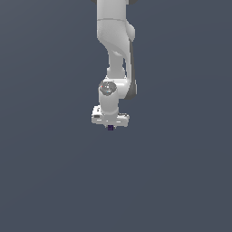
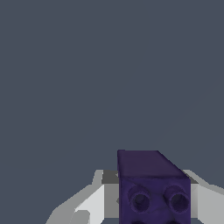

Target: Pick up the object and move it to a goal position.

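One purple brick (image 2: 154,188) clamped between gripper (image 1: 110,127) fingers (image 2: 89,203), jaws grasping it; plain grey surface (image 1: 181,181) all round.

Item: plain slate-grey, matte, featureless flat ground surface (image 1: 50,181), the sole non-task thing on view. Extent: fills the exterior view from edge to edge on every side, running off all four borders with no rim, seam, wall or horizon showing. Colour: uniform dark blue-grey, slightly lighter toward the exterior view's upper left. Markings: no texture, lines or pattern can be made out. Wrist view: the same slate-grey surface (image 2: 87,74) takes up most of that picture, evenly toned, with a faint paler diagonal band across it. Whether it is a floor or a bench top cannot be told.
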### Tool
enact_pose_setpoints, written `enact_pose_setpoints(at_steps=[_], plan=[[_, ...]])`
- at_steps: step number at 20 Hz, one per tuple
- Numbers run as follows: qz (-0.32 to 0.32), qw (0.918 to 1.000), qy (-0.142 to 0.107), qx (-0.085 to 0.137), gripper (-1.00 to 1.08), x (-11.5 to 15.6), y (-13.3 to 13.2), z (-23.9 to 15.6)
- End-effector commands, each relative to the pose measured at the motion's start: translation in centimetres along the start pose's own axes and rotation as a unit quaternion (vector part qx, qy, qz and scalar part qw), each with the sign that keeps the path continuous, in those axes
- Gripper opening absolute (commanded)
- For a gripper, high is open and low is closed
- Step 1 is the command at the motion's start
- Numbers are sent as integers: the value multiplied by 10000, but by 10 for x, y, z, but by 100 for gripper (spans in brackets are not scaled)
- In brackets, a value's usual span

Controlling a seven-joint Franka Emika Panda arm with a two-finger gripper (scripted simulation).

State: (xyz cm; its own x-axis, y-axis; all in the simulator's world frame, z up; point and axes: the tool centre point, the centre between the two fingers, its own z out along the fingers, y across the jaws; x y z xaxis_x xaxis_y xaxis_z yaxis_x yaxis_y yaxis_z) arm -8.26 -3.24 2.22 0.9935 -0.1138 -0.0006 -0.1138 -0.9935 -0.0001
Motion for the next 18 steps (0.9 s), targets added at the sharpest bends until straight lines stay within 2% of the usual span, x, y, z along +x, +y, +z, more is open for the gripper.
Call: enact_pose_setpoints(at_steps=[1,10,18], plan=[[-1,10000,2,0,-100,0,0,0],[-1,10000,2,0,-100,3,5,-14],[-1,10000,2,0,-100,12,25,-62]])
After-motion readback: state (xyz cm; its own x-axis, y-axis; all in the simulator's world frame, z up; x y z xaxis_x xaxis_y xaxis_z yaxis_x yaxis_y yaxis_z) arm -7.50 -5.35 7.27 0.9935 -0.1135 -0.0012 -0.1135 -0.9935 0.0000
